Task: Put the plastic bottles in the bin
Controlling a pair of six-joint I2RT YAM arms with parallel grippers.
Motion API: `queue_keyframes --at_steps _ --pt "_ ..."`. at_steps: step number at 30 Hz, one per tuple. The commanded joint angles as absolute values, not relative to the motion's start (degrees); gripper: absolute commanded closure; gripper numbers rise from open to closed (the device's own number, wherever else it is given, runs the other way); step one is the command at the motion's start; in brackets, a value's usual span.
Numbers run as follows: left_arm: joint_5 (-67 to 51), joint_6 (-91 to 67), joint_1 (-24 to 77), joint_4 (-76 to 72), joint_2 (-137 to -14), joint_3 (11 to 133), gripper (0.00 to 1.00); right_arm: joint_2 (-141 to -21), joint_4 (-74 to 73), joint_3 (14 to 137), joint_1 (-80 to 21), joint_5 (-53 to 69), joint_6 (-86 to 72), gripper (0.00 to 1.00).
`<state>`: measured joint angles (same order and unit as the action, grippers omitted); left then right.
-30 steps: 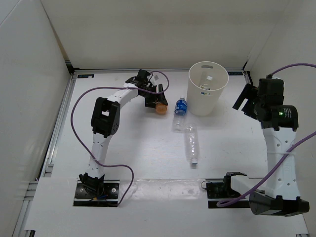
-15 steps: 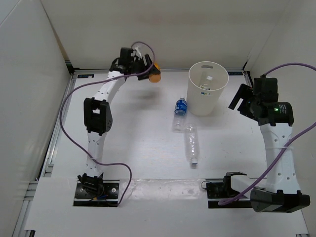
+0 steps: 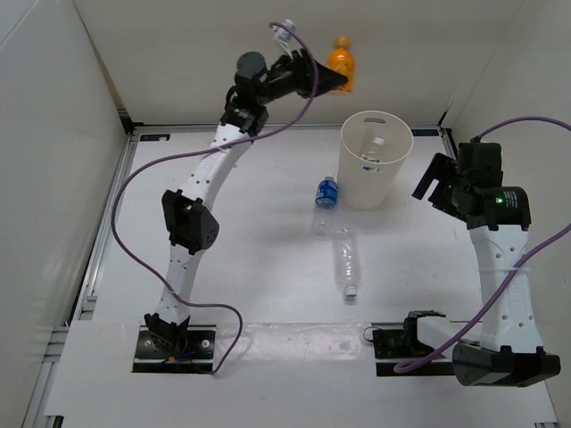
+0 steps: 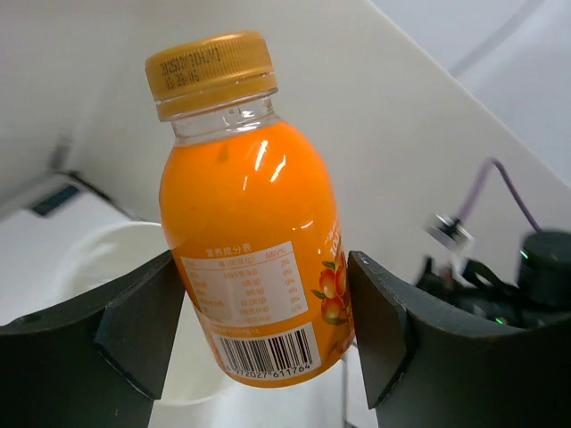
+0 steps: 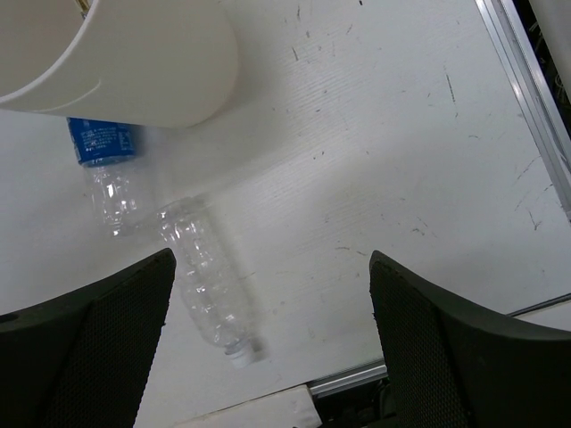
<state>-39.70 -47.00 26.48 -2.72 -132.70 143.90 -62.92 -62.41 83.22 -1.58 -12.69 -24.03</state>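
My left gripper (image 3: 335, 80) is shut on the short orange bottle (image 3: 341, 62) and holds it upright, high up and just left of and behind the white bin (image 3: 376, 159). In the left wrist view the orange bottle (image 4: 254, 241) sits between my two fingers, with the bin's rim (image 4: 89, 259) below. A blue-labelled clear bottle (image 3: 326, 203) and a label-less clear bottle (image 3: 346, 260) lie on the table in front of the bin. Another clear bottle (image 3: 373, 152) shows inside the bin. My right gripper (image 3: 431, 183) is open and empty, right of the bin; its wrist view shows both lying bottles (image 5: 210, 285).
White walls enclose the table on the left, back and right. Aluminium rails (image 3: 107, 223) run along the table's edges. Purple cables (image 3: 134, 192) hang off both arms. The arm bases (image 3: 174, 343) sit at the near edge.
My left gripper has lifted the orange bottle off the table and carried it up and right, from left of the blue-labelled bottle to beside the bin's top. The right arm shifted slightly left.
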Motion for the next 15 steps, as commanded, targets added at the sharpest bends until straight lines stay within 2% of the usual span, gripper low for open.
queue_keyframes --at_steps 1,4,10,15 --pt "-44.2 -47.8 30.5 -4.6 -131.1 142.3 0.51 -61.3 -61.1 82.4 -1.8 -13.1 -24.7 0.1" --pt "-46.0 -46.2 34.7 -4.4 -130.6 138.8 0.51 -60.2 -61.3 82.1 -1.8 -13.5 -24.5 0.1" --pt "-47.0 -42.5 36.8 -0.2 -131.6 137.0 0.49 -58.4 -62.1 80.9 -2.1 -15.1 -24.0 0.1" --pt "-45.5 -42.5 37.5 3.6 -134.3 140.5 0.42 -57.2 -63.0 80.6 -2.7 -16.3 -23.7 0.1"
